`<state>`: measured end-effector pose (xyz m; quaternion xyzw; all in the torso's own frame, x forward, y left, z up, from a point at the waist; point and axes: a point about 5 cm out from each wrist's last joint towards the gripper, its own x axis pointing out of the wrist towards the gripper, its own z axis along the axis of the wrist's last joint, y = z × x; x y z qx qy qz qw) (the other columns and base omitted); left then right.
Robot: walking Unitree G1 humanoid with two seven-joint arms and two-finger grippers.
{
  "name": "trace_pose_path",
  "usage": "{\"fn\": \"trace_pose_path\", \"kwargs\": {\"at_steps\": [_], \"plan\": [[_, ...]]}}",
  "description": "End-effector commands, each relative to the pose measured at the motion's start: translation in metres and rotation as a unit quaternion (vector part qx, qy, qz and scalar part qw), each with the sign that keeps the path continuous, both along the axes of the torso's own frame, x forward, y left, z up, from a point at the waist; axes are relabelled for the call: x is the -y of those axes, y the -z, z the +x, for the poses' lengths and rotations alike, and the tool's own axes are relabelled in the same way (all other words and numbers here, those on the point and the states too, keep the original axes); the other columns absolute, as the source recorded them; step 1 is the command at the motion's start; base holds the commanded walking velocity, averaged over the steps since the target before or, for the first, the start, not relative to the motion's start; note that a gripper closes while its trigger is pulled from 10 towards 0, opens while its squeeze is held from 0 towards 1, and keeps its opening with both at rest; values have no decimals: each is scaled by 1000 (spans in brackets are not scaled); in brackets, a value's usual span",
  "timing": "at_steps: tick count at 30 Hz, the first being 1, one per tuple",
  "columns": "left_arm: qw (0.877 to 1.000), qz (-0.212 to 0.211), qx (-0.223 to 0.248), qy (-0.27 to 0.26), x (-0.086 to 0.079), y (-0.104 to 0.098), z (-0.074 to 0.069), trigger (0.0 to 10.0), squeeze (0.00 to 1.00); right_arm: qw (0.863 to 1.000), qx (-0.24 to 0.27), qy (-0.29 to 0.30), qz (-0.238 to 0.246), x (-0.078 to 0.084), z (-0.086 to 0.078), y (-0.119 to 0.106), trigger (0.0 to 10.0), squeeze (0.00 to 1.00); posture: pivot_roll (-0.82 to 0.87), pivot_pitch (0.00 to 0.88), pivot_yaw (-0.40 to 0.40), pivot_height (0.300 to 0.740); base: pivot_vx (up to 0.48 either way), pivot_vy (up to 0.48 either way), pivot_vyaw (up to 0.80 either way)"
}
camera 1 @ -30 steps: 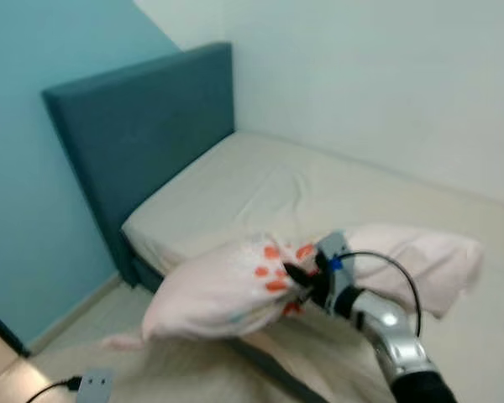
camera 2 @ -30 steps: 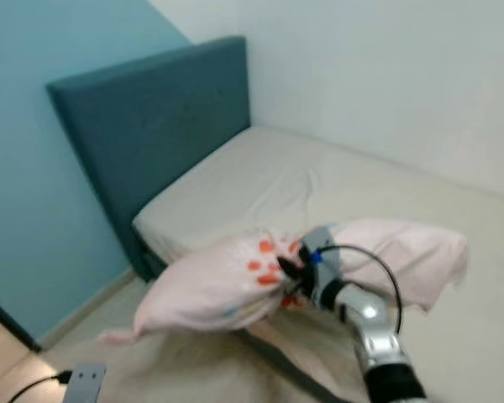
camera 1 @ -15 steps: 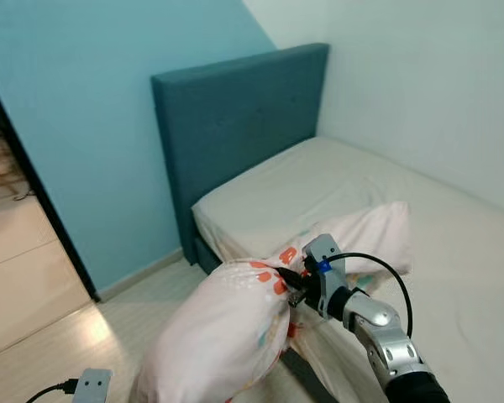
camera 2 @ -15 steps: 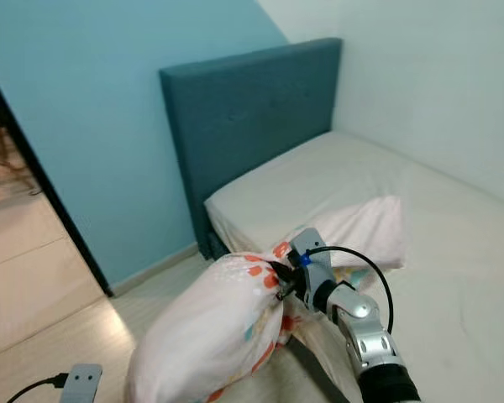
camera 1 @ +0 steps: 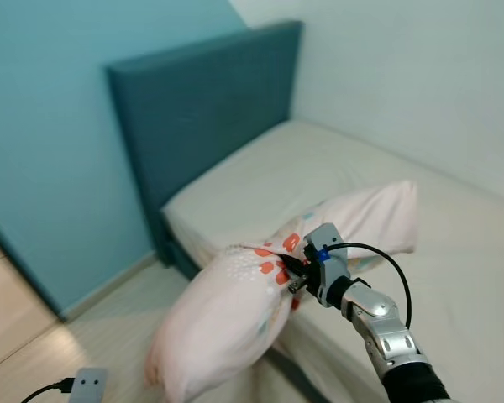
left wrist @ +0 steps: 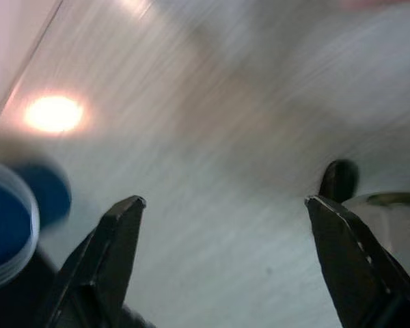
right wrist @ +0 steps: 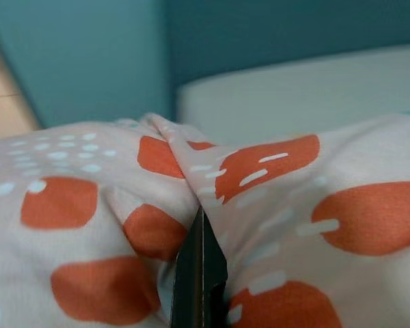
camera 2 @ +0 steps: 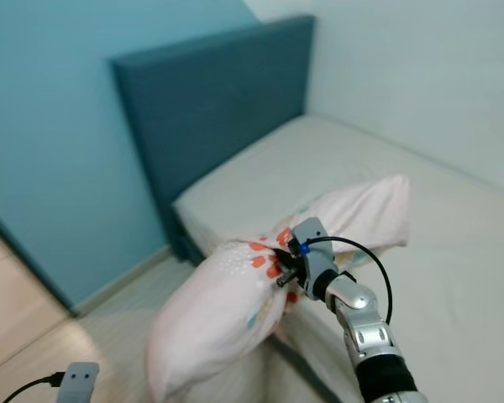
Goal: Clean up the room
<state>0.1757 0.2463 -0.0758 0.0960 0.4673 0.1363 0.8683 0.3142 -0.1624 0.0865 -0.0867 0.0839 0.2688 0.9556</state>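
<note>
The right gripper (camera 1: 292, 277) is pinching a fold of the pale pink pillow w/ orange blotches & small white dashes (camera 1: 235, 311), fingers closed tight on the fabric approx. mid-length. In the right wrist view the black fingers (right wrist: 199, 273) are pressed together into one thin wedge, w/ the cloth bunching up on both sides of it.

The pillow is hanging partly off the near-left edge of the bed w/ a cream fitted sheet (camera 1: 319, 176). Its far-right end is lying on the mattress, while the near-left end is sagging down over the side toward the pale wood-look floor (camera 1: 109, 336). The silver right arm (camera 2: 357, 323) is reaching in from the near right, a black cable looping over its wrist.

At the far-left end of the bed, a dark teal upholstered headboard (camera 1: 202, 117) is standing against the light blue wall (camera 1: 42, 151); a white wall (camera 1: 420, 75) is running along the far right side of the bed.

The left gripper (left wrist: 225, 239) is hanging low over the floor, fingers spread wide apart & holding nothing; that view is blurry. A blue-and-white round object (left wrist: 10, 219) is sitting at the edge of it, too blurred to ID. In the head views, the small grey box w/ a black cord (camera 1: 88, 384) is showing at the near left.
</note>
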Motion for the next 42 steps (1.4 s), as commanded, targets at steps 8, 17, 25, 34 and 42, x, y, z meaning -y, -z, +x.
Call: {"fn": "trace_pose_path", "kwargs": {"at_steps": [8,17,25,34,42], "plan": [[1000,1,-13,-7,-4,3,-10,10000,0,998,59,-33,18,-17,8,-26,10000,0,6,0,-47,739,480,0,384],[1000,3,-13,-1,-2,3,-8,10000,0,993,44,-111,18,-27,-4,-25,10000,0,-3,0,-52,739,480,0,769],[1000,3,-15,4,-1,3,-7,10000,0,990,36,-131,20,-28,-9,-23,10000,0,-7,0,-50,739,480,0,769],[1000,2,-15,13,1,3,-6,10000,0,999,48,16,-15,6,13,-25,10000,0,-6,0,-48,739,470,0,258],[1000,-12,-13,11,7,5,-7,10000,0,992,53,110,-44,40,20,-32,10000,0,-14,0,-45,739,159,0,0]]}}
